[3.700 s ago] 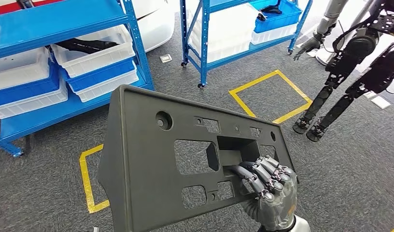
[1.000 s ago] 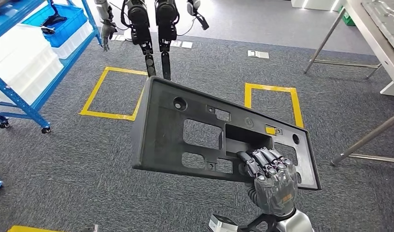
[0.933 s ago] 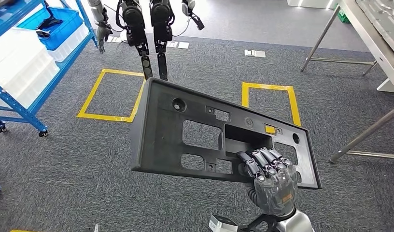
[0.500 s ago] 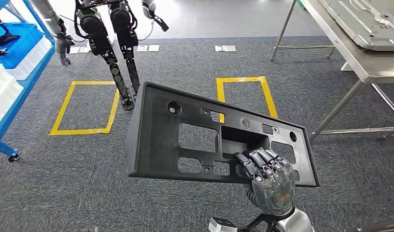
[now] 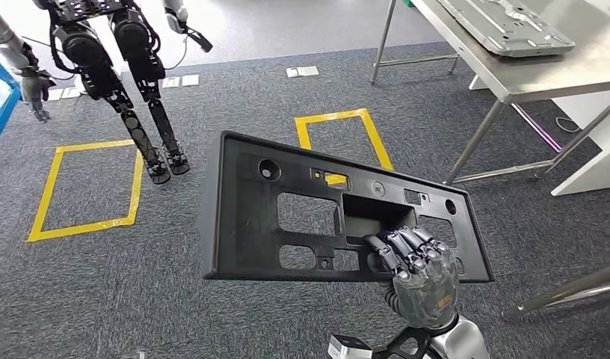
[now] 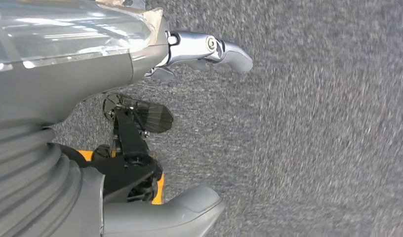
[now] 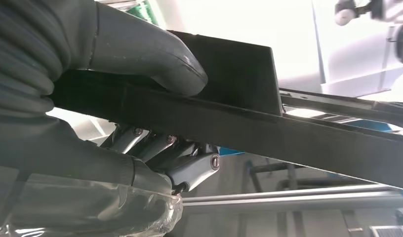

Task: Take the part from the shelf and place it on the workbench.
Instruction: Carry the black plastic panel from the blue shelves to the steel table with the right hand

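Note:
A large dark grey plastic part (image 5: 287, 202) with several cut-outs is held tilted in front of me, above the carpet. My right hand (image 5: 421, 280) grips it at its lower right edge, fingers hooked into a rectangular opening. Close up, the thumb (image 7: 155, 54) presses one face of the part (image 7: 288, 133) and the fingers (image 7: 189, 165) curl under the other. The steel workbench (image 5: 578, 52) stands at the upper right, apart from the part. My left hand (image 6: 66, 98) hangs over the carpet with its fingers apart, holding nothing.
A silver metal panel (image 5: 507, 26) lies on the workbench, whose slanted legs (image 5: 478, 138) reach the floor at the right. Another humanoid robot (image 5: 115, 67) stands at the upper left. Two yellow tape squares (image 5: 81, 226) (image 5: 336, 114) mark the grey carpet.
The whole view has swung to the right: the blue shelves have almost left the picture and the workbench has come in at the upper right. My right hand holds the part as before.

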